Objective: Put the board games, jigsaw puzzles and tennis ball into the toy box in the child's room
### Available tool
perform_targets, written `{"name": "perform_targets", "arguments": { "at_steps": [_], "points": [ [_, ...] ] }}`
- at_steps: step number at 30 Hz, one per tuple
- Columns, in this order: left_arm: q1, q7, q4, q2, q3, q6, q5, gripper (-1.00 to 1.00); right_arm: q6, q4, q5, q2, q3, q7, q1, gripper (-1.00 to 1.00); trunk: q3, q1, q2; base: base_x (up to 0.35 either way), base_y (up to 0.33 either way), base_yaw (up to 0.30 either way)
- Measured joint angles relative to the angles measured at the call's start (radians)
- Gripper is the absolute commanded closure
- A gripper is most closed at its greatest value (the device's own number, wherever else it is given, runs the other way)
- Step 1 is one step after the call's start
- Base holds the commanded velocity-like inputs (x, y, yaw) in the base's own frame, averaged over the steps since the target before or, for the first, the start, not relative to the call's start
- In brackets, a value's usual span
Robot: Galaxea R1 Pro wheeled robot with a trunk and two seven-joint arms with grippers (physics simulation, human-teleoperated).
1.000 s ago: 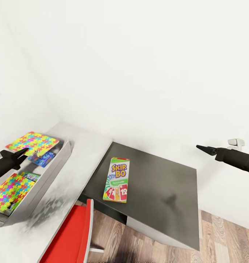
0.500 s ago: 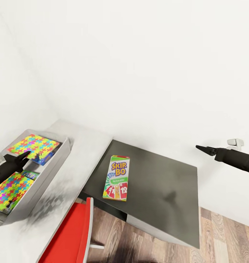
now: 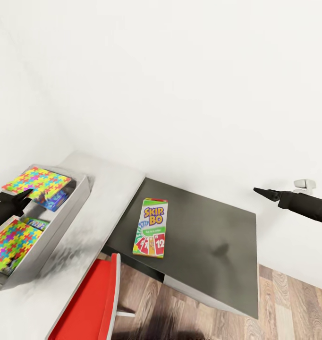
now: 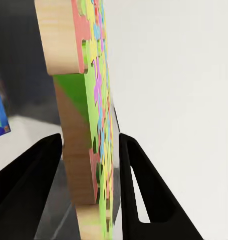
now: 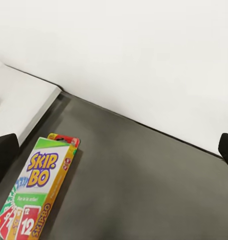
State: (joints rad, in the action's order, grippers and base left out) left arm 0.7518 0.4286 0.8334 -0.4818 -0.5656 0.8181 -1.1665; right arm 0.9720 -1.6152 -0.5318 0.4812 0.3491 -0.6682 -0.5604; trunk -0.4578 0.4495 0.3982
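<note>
Jigsaw puzzle (image 4: 91,125) sits on edge between your left gripper (image 4: 91,150) fingers, one finger on each face, so the grip is pinching it. In the head view that gripper is at the toy box (image 3: 57,225), with the held puzzle's colourful face (image 3: 36,182) over the box's far end. The toy box stands on the desk (image 3: 109,189) near its left edge.

Already in the box: a second jigsaw puzzle (image 3: 10,241) at the near end, and two blue-printed boxes (image 3: 51,199) partly showing between the puzzles. Can't read their print.

Step in hand looks like seating the held puzzle in the box. To do it well:
- Get the whole piece inside the rim before you let go; an edge left on the wall could tip it out.
- Lower it flat onto the blue boxes, then spread the fingers and pull out along the finger line so you don't drag it.

Right gripper (image 5: 114,165) has its fingers set wide, nothing between them, held above the bed's (image 3: 213,226) far right edge.

Remaining toy I can see: the board game (image 3: 151,227) flat on the bed's dark top by its left edge, beside the desk. Box reads "SKIP BO", with card numerals "1" and "12" at the bottom. Red chair (image 3: 92,307) is at the desk's near edge.
</note>
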Motion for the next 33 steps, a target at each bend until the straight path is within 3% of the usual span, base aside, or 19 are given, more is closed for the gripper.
{"name": "perform_targets", "arguments": {
  "at_steps": [6,8,9,13,33],
  "points": [
    [0.034,0.027,-0.079,-0.003,0.006,-0.006,0.003,1.00,0.000,0.000,0.000,0.001,0.000,0.000,0.000,-1.00,-0.010,0.000,0.000,0.000,0.000,0.000],
    [0.045,0.036,-0.102,-0.003,0.029,-0.016,0.016,1.00,0.000,0.000,0.000,0.001,0.000,0.000,0.000,-1.00,-0.013,0.000,0.000,0.000,0.000,0.000],
    [0.054,0.074,-0.143,-0.007,0.065,-0.046,0.042,1.00,0.000,0.000,0.000,0.002,0.000,0.000,0.000,-1.00,-0.014,0.000,0.000,0.000,0.000,0.000],
    [0.074,0.112,-0.191,-0.026,0.082,-0.059,0.044,1.00,0.000,0.000,0.000,0.001,0.000,0.000,0.000,-1.00,-0.021,0.000,0.000,0.000,0.000,0.000],
    [0.071,0.136,-0.241,-0.071,0.089,-0.089,0.050,1.00,0.000,0.000,0.000,0.002,0.000,0.000,0.000,-1.00,-0.053,0.000,0.000,0.000,0.000,0.000]
  ]
}}
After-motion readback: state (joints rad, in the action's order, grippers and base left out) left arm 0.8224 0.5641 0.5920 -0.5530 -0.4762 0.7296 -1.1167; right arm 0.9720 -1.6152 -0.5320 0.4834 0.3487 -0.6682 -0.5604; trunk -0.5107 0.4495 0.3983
